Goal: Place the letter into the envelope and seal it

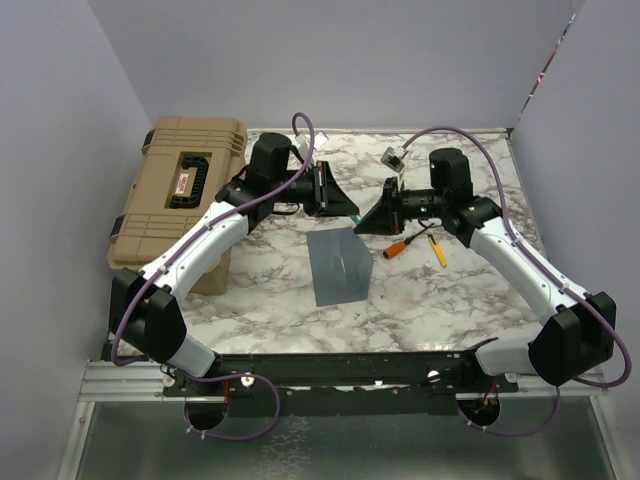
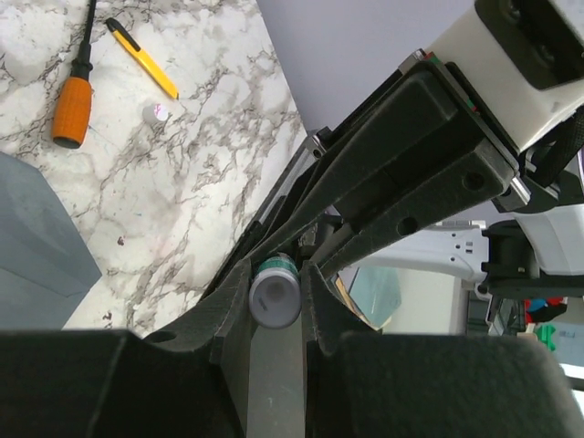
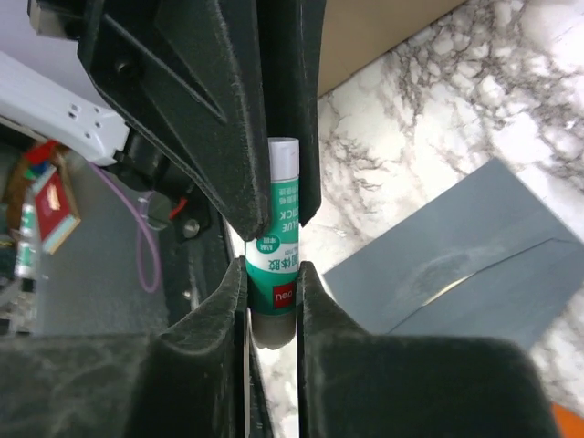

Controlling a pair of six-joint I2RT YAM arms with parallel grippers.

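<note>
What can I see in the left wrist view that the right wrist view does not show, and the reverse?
Only the left wrist view: the yellow utility knife and a small white round piece on the marble table. Only the right wrist view: the green printed label along the glue stick and a part of the tan case. Both: the glue stick gripped by the left end effector and the right end effector at once, and a part of the grey-blue envelope.

A white, grey-veined marble-pattern desk (image 1: 450, 290) sits boxed in on three sides. Plain pale lavender walls (image 1: 330, 60) close its back and both sides, under soft, even light.
</note>
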